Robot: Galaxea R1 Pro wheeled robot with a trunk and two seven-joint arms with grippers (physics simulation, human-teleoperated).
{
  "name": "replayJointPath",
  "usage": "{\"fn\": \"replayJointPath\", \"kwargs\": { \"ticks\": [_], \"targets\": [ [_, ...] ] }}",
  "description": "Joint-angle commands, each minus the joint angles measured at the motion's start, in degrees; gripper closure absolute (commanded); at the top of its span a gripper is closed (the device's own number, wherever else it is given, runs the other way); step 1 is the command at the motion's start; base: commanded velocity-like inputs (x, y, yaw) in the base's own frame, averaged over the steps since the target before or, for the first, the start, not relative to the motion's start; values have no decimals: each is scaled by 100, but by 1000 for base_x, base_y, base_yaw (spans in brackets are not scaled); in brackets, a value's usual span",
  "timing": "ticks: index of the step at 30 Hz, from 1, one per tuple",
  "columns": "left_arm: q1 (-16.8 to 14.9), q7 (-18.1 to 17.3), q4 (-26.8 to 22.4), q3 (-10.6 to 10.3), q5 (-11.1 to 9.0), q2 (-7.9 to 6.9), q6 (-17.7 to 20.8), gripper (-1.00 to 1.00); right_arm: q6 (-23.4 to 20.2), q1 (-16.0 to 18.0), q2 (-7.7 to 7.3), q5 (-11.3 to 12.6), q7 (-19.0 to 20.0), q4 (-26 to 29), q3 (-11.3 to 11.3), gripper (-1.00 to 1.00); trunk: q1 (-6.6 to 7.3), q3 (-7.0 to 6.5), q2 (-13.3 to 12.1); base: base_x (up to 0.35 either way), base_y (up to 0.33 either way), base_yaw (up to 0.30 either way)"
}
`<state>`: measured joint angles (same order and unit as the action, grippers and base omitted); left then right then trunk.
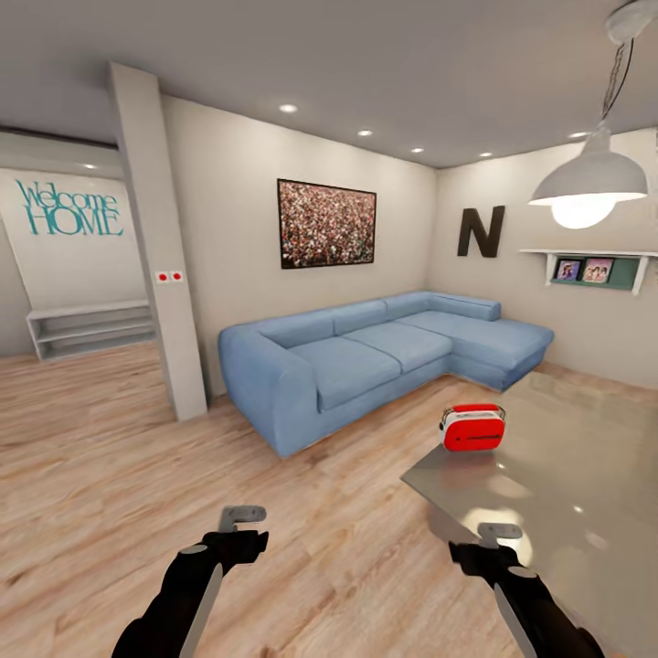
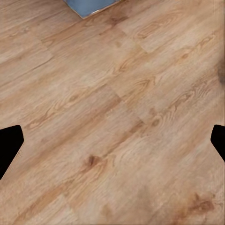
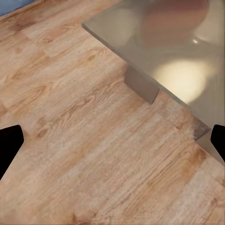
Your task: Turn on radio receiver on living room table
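1. While both arms hang low over the wood floor point(image 1: 137, 457), the radio point(image 1: 473, 427) stands upright on the table point(image 1: 585, 475), near the table corner that faces the sofa point(image 1: 366, 366).
2. Landmark is the radio. Right tool point(image 1: 499, 531) sits nearer the robot than the radio and almost in line with it, over the table's near edge. Left tool point(image 1: 242, 515) is well apart from the radio, off to the left over bare floor.
3. Judgement: the right arm is the nearer one; the reach would run forward and slightly up to the radio.
4. Radio's long axis lies roughly across the head view; one broad red face is turned toward the robot.
5. Tool state: both wrist views show dark fingertips point(image 3: 9, 145) at opposite frame edges, so both tools are spread apart, holding nothing.
6. Dial side not discernible from here.
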<state>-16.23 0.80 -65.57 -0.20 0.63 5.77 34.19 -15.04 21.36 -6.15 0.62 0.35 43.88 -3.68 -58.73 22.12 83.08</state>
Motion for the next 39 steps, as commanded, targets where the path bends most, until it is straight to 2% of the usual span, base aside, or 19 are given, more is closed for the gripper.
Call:
{"fn": "replayJointPath", "kwargs": {
  "ticks": [1,19,39],
  "targets": [
    [1,0,0,-1,0,0,0,-100,0,0,0,0,0,-1,0,-100,0,-1,0,259,227,-60],
    [0,3,0,2,1,3,-2,-100,4,0,0,0,0,-1,-1,-100,0,-2,0,260,218,-12],
    [1,8,113,-6,5,4,-9,-100,10,0,0,0,0,-2,-1,-100,0,-48,0,268,151,-255]
  ]
}}
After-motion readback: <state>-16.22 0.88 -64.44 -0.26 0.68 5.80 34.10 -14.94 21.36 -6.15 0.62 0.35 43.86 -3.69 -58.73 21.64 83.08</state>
